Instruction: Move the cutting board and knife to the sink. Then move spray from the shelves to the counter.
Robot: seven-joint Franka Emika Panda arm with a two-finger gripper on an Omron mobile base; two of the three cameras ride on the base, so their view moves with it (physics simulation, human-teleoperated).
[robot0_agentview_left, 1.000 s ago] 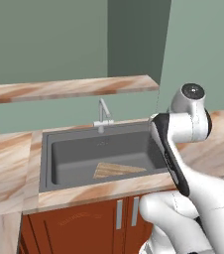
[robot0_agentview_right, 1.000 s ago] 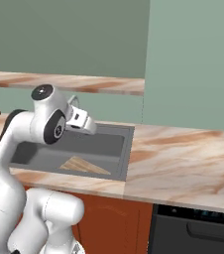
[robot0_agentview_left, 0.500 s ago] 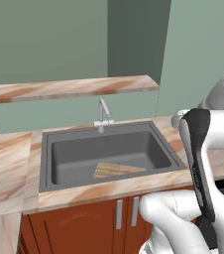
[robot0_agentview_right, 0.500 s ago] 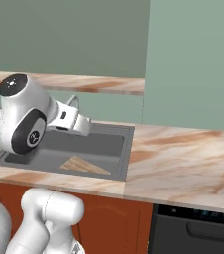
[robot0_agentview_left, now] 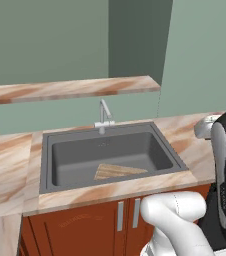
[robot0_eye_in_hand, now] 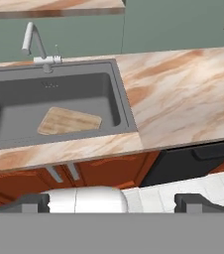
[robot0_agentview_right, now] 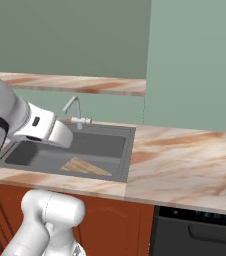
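Seen from the hand camera, nearest are the jaws, spread as wide as they go and empty, the fingertips [robot0_eye_in_hand: 32,202] low in view, high above the cabinet fronts. Beyond, the cutting board [robot0_eye_in_hand: 69,120] already lies flat in the sink [robot0_eye_in_hand: 125,111]; the knife isn't visible, perhaps hidden. The likely step is finding it, or else the spray: sweep slowly along the marble desk [robot0_eye_in_hand: 183,104], right of the basin, then up to the shelf [robot0_agentview_left: 75,89] behind the faucet [robot0_eye_in_hand: 34,42].
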